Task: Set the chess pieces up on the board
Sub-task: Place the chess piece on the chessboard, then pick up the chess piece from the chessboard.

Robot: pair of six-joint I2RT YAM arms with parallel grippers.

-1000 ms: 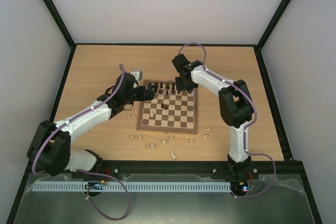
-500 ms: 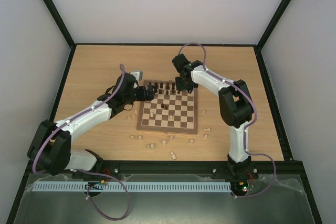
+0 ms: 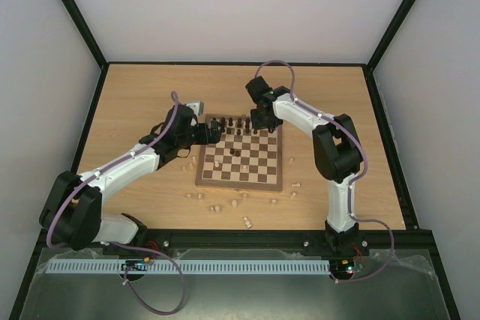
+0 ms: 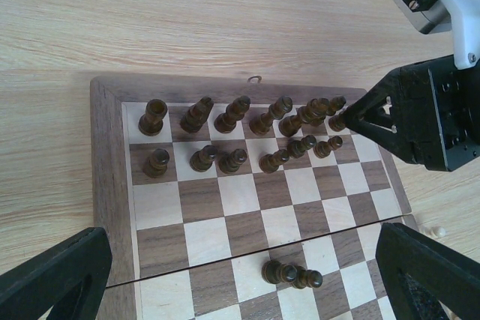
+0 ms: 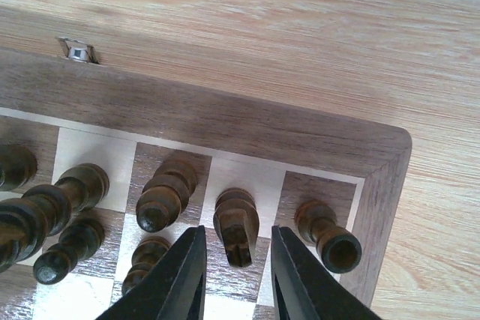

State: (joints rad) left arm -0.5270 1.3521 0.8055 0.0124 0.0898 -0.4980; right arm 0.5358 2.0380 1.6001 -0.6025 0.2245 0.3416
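Black fingers (image 5: 187, 275) of the right gripper (image 5: 238, 234) stand slightly parted on either side of a dark piece (image 5: 234, 215). A thin gap shows on each side, so the grip is released and nothing is clenched. That piece stands upright on the back-row square second from the board's corner. At its 3 o'clock, on the corner square, stands a corner piece (image 5: 328, 237), also dark, and at its 9 o'clock a third dark figure (image 5: 163, 194). Seen from overhead, the right gripper (image 3: 259, 121) sits at about 1 o'clock on the board (image 3: 240, 183), and the right arm (image 3: 315, 121) bends away toward 4 o'clock down to its base.

The left gripper (image 4: 244, 234) is spread wide and holds nothing. From overhead, the left gripper (image 3: 214, 131) hangs at the board's 10 o'clock corner, with the left arm (image 3: 120, 166) running off toward 8 o'clock.

In the left wrist view the dark pieces (image 4: 232, 112) fill two rows along the board's 12 o'clock edge. A pair of dark pieces (image 4: 289, 273) sits close together nearer the middle. A small metal clasp (image 4: 255, 78) sits on the frame at 12 o'clock.

Pale pieces (image 3: 215, 207) lie scattered on the wooden tabletop (image 3: 150, 95) off the board's 6 o'clock edge, with a few more at 3 and 9 o'clock.
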